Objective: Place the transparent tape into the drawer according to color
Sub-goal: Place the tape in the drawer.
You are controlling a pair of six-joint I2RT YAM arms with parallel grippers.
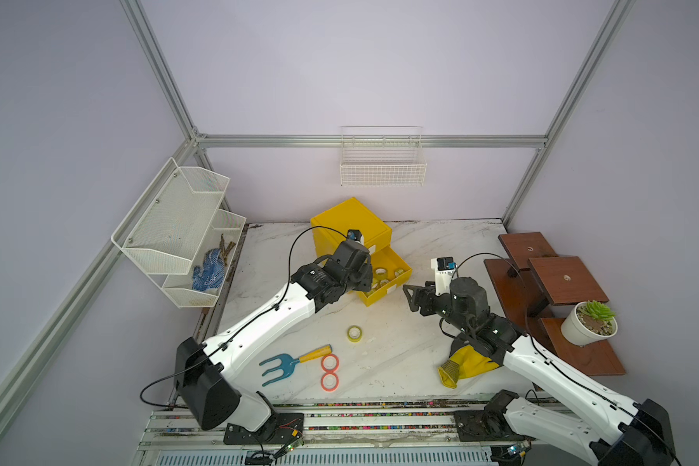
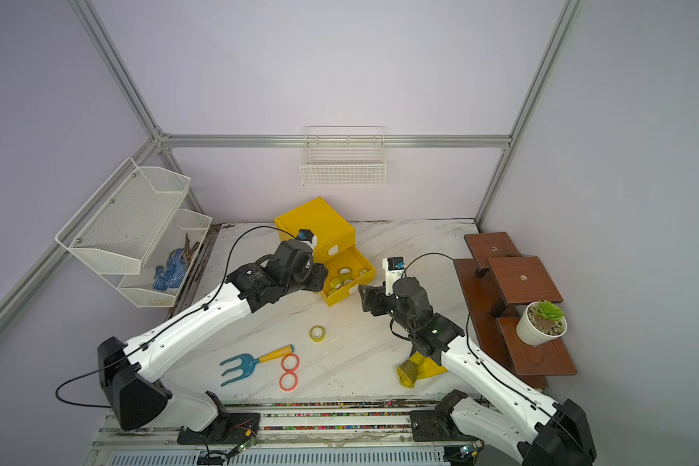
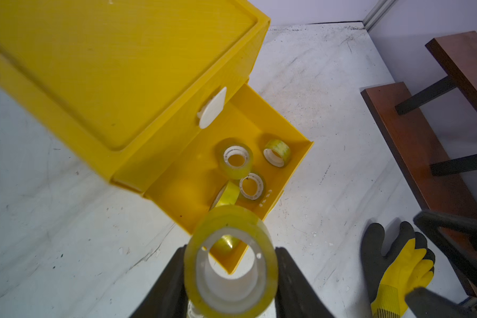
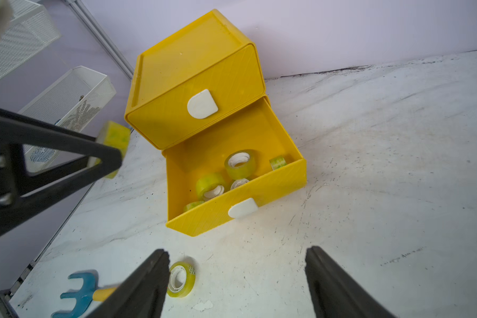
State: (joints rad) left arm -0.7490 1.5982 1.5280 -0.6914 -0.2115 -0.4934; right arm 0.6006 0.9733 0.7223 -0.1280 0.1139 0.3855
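Observation:
The yellow drawer box (image 1: 350,220) stands at the back of the table, its lower drawer (image 4: 204,217) pulled out with several yellow-green transparent tape rolls (image 4: 240,163) inside. My left gripper (image 3: 230,264) is shut on one more yellow-green roll (image 3: 226,220), held in the air just off the drawer's front left corner. To the drawer's right my right gripper (image 4: 236,264) hangs open and empty above the table. A yellow-green roll (image 1: 354,333) lies on the marble in front of the drawer. Two pink-red rings (image 1: 329,362) (image 1: 329,381) lie nearer the front edge.
A blue hand fork with a yellow handle (image 1: 283,363) lies left of the pink rings. A yellow and black glove (image 1: 461,365) sits under my right arm. A brown stepped shelf (image 1: 561,282) with a potted plant (image 1: 590,322) stands at the right, a white mesh rack (image 1: 178,230) at the left.

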